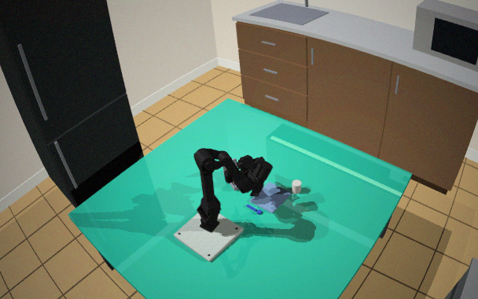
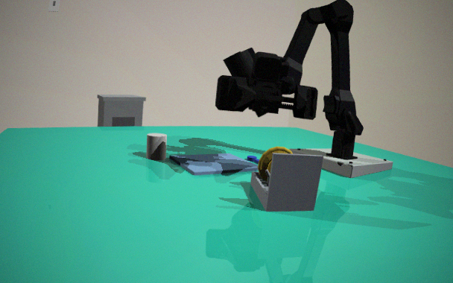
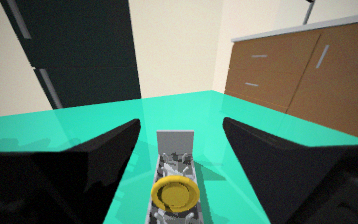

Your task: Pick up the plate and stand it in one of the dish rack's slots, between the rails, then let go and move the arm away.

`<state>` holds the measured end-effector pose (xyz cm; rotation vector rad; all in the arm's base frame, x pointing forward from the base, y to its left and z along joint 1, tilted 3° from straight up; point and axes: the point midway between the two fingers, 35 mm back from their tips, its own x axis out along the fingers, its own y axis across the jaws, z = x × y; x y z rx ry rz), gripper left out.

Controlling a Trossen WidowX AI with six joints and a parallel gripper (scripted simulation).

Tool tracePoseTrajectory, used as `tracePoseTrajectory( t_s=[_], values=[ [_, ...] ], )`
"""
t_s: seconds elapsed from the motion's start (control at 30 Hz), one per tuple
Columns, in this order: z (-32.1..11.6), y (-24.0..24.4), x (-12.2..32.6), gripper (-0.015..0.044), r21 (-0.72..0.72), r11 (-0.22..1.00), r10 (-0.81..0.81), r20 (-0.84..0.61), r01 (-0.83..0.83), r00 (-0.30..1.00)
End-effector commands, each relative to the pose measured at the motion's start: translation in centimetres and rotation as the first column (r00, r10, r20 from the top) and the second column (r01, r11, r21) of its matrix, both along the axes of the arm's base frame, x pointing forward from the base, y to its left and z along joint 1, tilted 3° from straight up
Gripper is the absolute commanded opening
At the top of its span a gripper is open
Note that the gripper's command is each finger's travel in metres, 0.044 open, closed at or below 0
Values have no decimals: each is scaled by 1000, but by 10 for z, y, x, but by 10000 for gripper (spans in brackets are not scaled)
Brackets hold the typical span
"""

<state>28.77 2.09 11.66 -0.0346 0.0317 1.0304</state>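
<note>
tabletop (image 2: 74,208): green and glossy, carried everything below
arm (image 2: 339,74): black, rose from a grey base plate, bent over with its head raised above the rack
jaws: spread wide, nothing between them, held well above the plate
dish rack (image 2: 294,182): grey, on the tabletop near the base plate
mat (image 2: 212,164): blue, flat, beside the rack
plate (image 3: 174,193): yellow, stood upright in the rack between the rails
cup (image 2: 156,146): pale, upright, at the mat's far corner
spoon (image 1: 255,209): small, blue, beside the mat
</note>
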Motion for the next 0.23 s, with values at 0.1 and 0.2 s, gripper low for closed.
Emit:
tracePoseTrajectory(
  t_s=[0.1,0.2],
  values=[
    [19,1,0,400,4,1000,-4,-12,4,1000],
    [20,-4,8,400,-3,999,-40,-49,40,998]
  ],
)
